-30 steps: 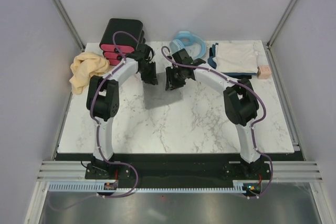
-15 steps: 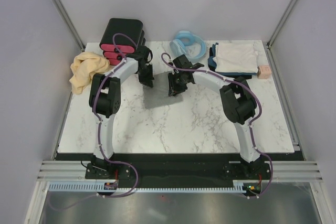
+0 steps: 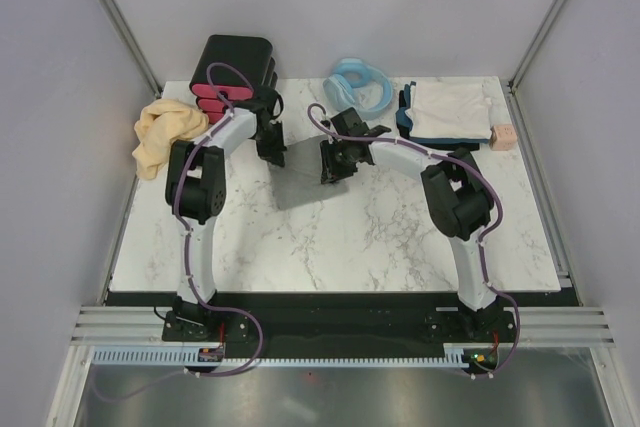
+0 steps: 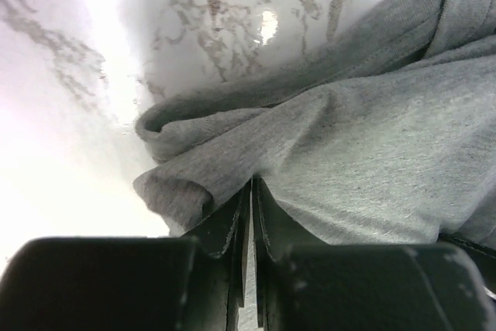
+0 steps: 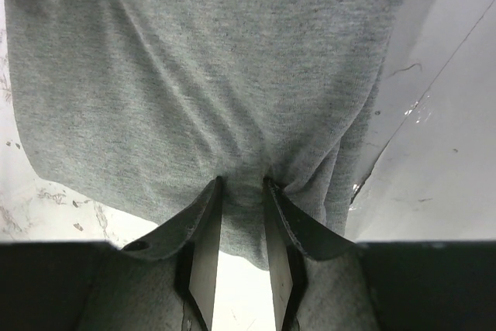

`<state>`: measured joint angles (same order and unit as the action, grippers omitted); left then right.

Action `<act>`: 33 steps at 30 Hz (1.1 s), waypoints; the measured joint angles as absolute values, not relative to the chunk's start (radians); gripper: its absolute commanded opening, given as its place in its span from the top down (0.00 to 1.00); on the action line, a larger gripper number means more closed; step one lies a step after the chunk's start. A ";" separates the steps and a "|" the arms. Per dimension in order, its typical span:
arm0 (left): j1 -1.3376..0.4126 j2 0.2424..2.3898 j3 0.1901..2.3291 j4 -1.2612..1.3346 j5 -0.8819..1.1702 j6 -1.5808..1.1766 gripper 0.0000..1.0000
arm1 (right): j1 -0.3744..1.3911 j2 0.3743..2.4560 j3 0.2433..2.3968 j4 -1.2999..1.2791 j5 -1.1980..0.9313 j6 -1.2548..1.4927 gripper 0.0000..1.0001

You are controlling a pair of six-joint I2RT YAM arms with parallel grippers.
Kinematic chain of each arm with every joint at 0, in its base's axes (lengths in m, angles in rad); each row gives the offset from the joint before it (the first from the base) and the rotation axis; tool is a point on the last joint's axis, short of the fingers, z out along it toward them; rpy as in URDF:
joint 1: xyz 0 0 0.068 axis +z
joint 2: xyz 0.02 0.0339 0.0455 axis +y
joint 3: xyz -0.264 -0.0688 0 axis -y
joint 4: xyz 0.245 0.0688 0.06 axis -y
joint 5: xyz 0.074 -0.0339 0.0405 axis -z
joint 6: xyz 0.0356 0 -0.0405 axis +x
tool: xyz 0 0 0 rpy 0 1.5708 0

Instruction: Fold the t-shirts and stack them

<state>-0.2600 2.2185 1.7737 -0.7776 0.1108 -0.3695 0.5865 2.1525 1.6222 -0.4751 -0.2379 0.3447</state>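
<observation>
**Left tool pinched on the grey shirt's edge, right one resting part open**

My left tool is clamped right down on a bunched fold of the large heather-grey cloth t-shirt, with its fingers all but meeting through the cloth. The right tool has its fingers a little apart, with the same shirt lying loose under them. One grip at the left edge and an open tool resting near the right look to me like a fold in the making, since holding both corners would let the panel travel flat instead of sagging.

The shirt lies on the white marble bench, just in front and to the right of the black box with pink drawers. Well to the right of that box sits the pile, a whitish folded t-shirt on top of a dark navy one. I'd say that's where this one is headed.

Just left and in front of the box, the tan-yellow t-shirt lies crumpled and not yet folded. My worry is the thin left pinch, which could slip.
</observation>
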 measured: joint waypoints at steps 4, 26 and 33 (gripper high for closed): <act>-0.234 2.207 1.774 -0.792 0.091 -0.369 0.86 | 0.587 2.145 1.604 -0.455 -0.238 0.348 0.65; -0.128 2.147 1.768 -0.840 0.065 -0.353 0.75 | 0.587 2.072 1.581 -0.561 -0.245 0.353 0.56; -0.127 1.968 1.666 -0.831 0.193 -0.363 0.73 | 0.582 1.998 1.699 -0.676 -0.243 0.352 0.48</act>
<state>-0.1272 1.9678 1.6661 -0.8310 0.1928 -0.3626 0.5819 1.9984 1.6985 -0.6758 -0.2428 0.3523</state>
